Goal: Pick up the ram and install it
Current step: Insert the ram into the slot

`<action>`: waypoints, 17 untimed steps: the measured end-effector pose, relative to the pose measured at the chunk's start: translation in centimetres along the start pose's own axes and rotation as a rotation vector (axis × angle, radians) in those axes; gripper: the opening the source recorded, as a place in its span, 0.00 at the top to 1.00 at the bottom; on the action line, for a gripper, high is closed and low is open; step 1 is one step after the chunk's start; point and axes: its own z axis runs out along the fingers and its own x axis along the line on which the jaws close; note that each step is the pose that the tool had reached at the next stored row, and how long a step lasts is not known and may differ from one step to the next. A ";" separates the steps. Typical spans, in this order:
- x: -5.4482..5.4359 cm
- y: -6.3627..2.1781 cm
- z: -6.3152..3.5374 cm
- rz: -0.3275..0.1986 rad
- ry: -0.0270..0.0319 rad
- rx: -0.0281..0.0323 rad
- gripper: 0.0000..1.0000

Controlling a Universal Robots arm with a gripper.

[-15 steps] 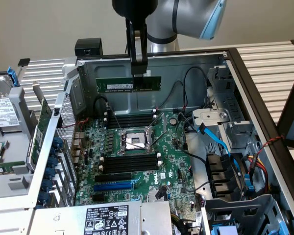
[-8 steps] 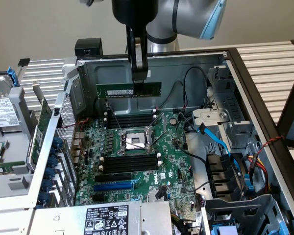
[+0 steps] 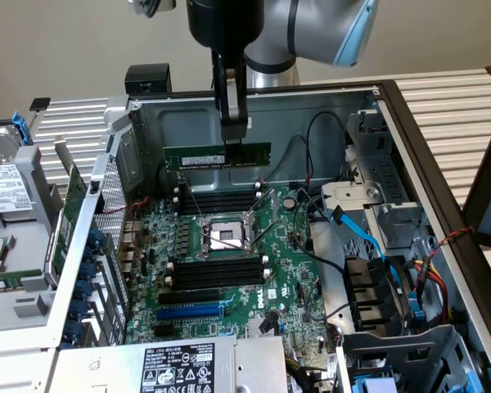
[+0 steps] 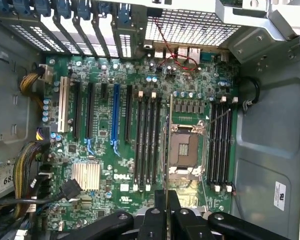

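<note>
Open room is left above the board (image 3: pixel 278 270), where the hand (image 3: pixel 233 141), closed on the ram (image 3: pixel 192 155), is held over the far slots (image 3: pixel 221 199), near the case wall (image 3: pixel 327 110). Passage is hemmed by the card cage (image 3: pixel 106 213) on the exterior view's left and by black cables (image 3: pixel 309 139) on its right. The socket (image 3: pixel 221 237) is set flat between the slot banks.

A robotics lab or electronics workbench is indicated: an opened computer case (image 3: pixel 311 106) with exposed motherboard (image 3: pixel 290 270) is laid beneath the gripper (image 3: pixel 234 141), on a slatted metal table (image 3: pixel 450 106).
</note>
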 end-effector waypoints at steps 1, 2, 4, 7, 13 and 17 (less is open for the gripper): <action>-0.1 0.02 0.06 0.000 0.0026 0.0036 0.86; -0.2 0.04 0.11 -0.001 0.0058 0.0070 0.86; -0.4 0.32 0.69 0.000 0.0157 0.0086 0.86; -0.2 0.46 2.53 0.020 0.0184 0.0125 0.86; 0.4 0.48 3.69 0.024 0.0184 0.0135 0.86; 0.6 0.50 4.45 0.026 0.0200 0.0137 0.86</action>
